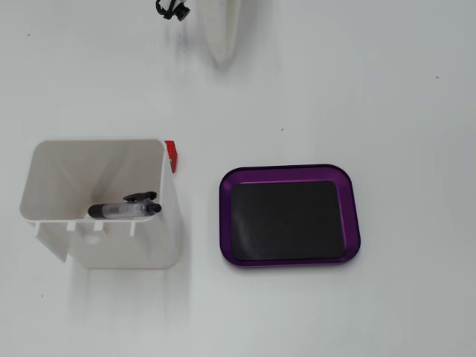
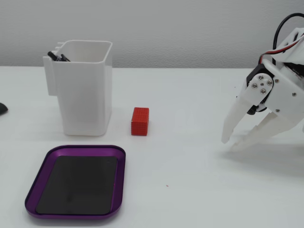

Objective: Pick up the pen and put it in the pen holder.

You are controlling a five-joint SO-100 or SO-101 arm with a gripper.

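From the side, only the pen [image 2: 56, 57] end is peeking above the holder [image 2: 85, 95] rim; at 3 o'clock the tool [image 2: 232, 144] is gaping slightly, empty.

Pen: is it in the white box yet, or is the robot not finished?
Looks finished. The pen already lies across the notched ledge inside the pen holder; its end pokes above the rim in the side fixed view. Nothing is in hand: the tool is empty, fingers apart, far from the holder. Nothing seems left to do.
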